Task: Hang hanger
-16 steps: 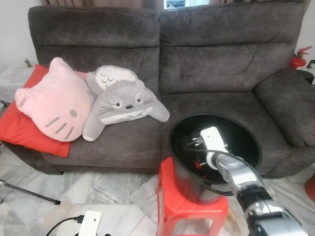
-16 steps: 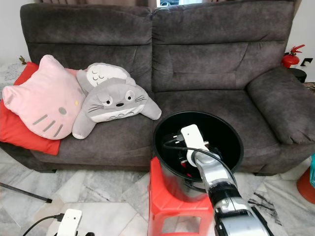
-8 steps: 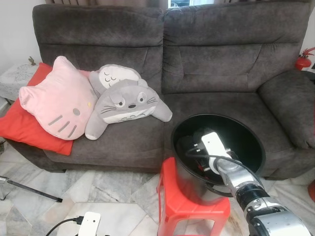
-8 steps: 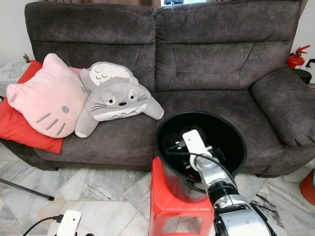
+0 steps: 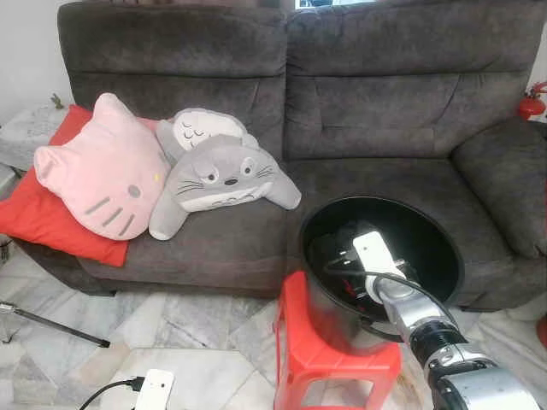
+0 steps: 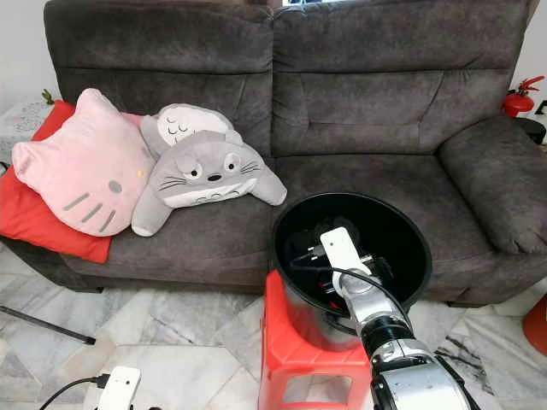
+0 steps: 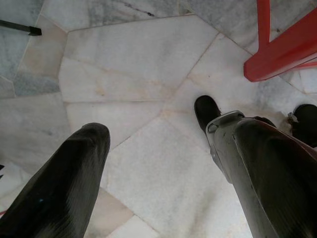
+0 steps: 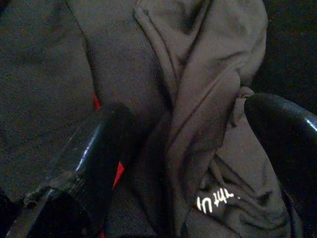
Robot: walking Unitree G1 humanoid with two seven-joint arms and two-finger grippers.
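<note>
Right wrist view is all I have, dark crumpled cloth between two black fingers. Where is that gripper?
Observer: The right gripper is down inside a round black bucket that stands on a red plastic stool.
Operator: Is it holding the cloth?
Observer: Not by what shows: its fingers stand apart, either side of a fold of the dark grey cloth.
Operator: What is the other arm doing?
Observer: The left gripper hangs open over the pale marble floor, beside the stool's leg.
Operator: What is behind the bucket?
Observer: A dark grey fabric sofa.
</note>
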